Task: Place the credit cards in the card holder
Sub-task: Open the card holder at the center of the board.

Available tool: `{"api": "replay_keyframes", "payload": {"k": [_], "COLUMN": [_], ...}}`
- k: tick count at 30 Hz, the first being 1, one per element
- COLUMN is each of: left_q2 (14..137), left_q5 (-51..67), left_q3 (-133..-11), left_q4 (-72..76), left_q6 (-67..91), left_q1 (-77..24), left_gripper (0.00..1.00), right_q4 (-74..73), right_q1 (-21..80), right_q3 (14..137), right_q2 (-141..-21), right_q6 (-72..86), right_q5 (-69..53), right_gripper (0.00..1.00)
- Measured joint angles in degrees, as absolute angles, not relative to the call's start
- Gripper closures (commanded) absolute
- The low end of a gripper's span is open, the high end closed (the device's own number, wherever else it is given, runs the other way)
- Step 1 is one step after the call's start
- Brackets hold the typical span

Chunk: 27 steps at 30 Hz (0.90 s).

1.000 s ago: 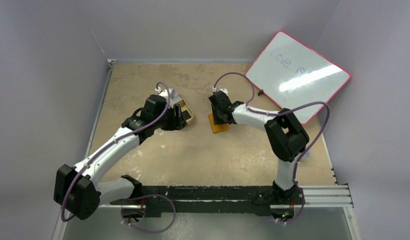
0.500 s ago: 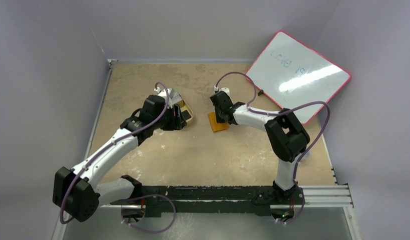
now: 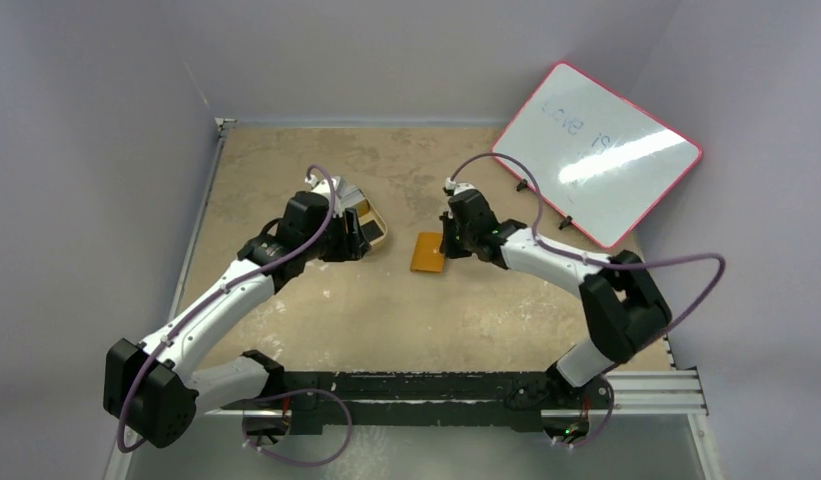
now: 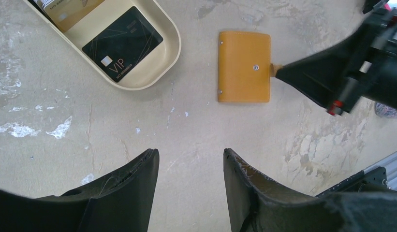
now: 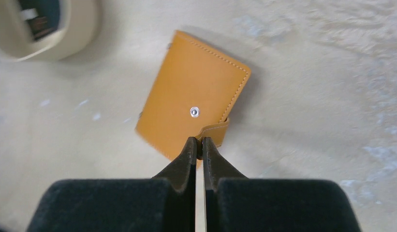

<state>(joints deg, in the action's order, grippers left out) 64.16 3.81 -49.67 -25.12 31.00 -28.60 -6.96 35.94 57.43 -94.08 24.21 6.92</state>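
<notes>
Two credit cards (image 4: pixel 123 43) showing in the cream tray (image 4: pixel 176 41), black VIP and gold-brown, folded card holder (image 4: pixel 244 66) right of it, right tool (image 5: pixel 199 145) pinching its strap, left tool (image 4: pixel 190 164) released.

A tan desk (image 3: pixel 386 310) is being shown, marked all over with white scuffs and stains. A cream oval tray (image 4: pixel 160 63) is being carried on it, left of centre, lying flat. A red-framed whiteboard (image 3: pixel 598 150) is being propped tilted at the far right corner, with faint handwriting being shown on it. A metal rail (image 3: pixel 646 390) is being seen along the near edge.
</notes>
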Motion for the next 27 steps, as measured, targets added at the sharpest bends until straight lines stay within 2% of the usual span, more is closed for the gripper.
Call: {"api": "replay_keyframes", "payload": {"k": [4,10,18,27], "left_q2": [64.16,64.16,63.94,64.18], "left_q5": [3.88,6.42,11.73,8.05], "left_q3": [-48.66,-45.47,-41.23,-41.23], "left_q4": [-24.47,-23.29,-18.65,-19.73], "left_q6": [32.12,33.65,36.91,38.04], "left_q1": [-28.6,-28.58,-28.64,-28.64], "left_gripper": [0.49,0.48,0.45,0.45], "right_q4": [-2.79,6.7,16.95,23.51], "right_q1": [36.38,36.71,36.75,36.75], "right_q3": [51.44,42.3,39.24,40.32], "right_q2": [-85.25,-79.11,-78.76,-81.19], "right_q6": [26.74,32.23,36.53,39.77], "right_q5": [-1.85,-14.98,-25.19,-31.16], "right_gripper": [1.0,1.0,1.0,1.0]}}
